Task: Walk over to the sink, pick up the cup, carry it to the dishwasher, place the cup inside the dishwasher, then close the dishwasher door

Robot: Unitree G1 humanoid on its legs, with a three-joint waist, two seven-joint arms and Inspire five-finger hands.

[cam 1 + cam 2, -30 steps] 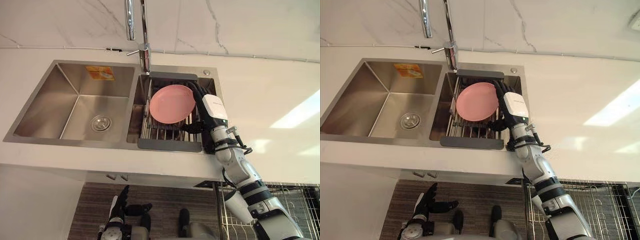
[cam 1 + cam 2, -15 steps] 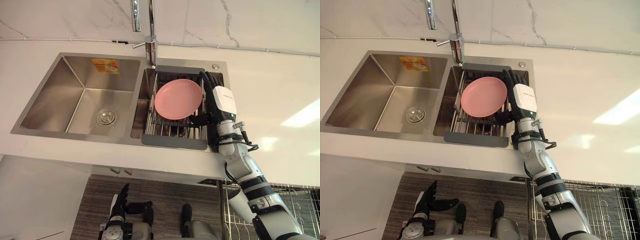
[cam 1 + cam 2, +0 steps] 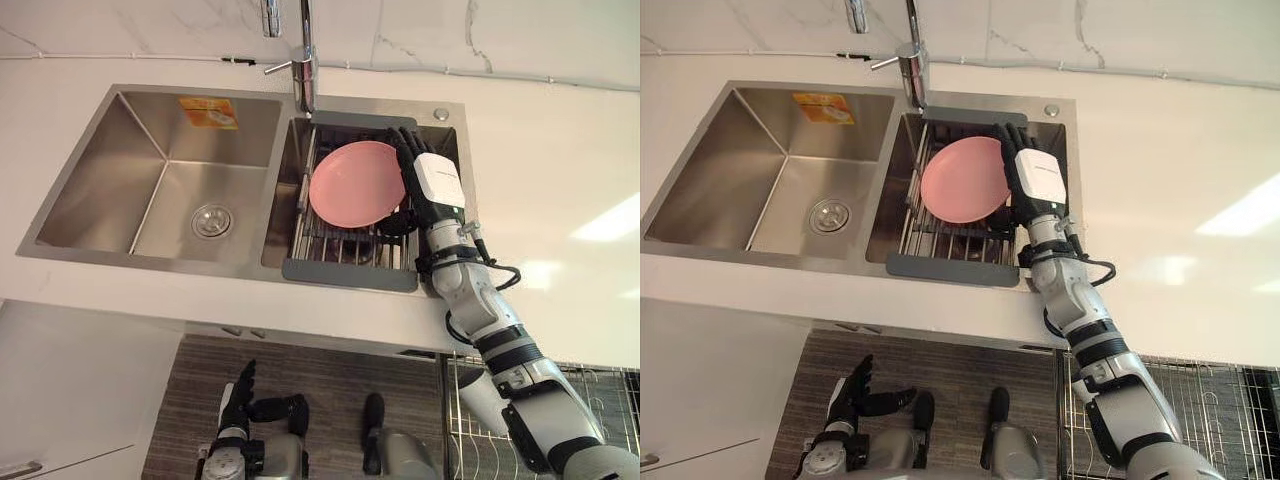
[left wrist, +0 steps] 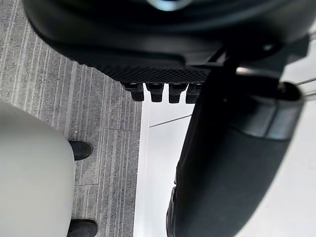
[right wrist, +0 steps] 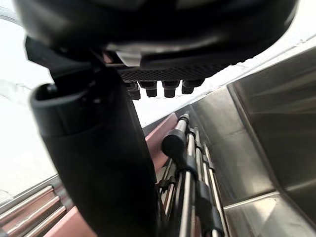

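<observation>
- Overall, the double-basin sink (image 3: 150, 130) was set into a white countertop (image 3: 540, 150), with the faucet (image 3: 306, 60) at its 12 o'clock edge.
- A dish rack (image 3: 345, 272) occupied the basin at 3 o'clock, and a pink plate (image 3: 355, 185) lay tilted on it.
- The right hand (image 3: 435, 180) reached over the rack at 3 o'clock of the plate, just beside its rim. Its fingers (image 3: 405, 145) were straight, the thumb (image 5: 98, 163) pointed toward the plate, and nothing was held. Contact with the plate could not be told.
- The left hand (image 3: 238, 395) hung low at 7 o'clock above the floor (image 3: 330, 380), fingers straight and spread, empty.
- The cup's location could not be told.
- A wire basket (image 3: 1200, 400) sat at 5 o'clock, below the countertop.
</observation>
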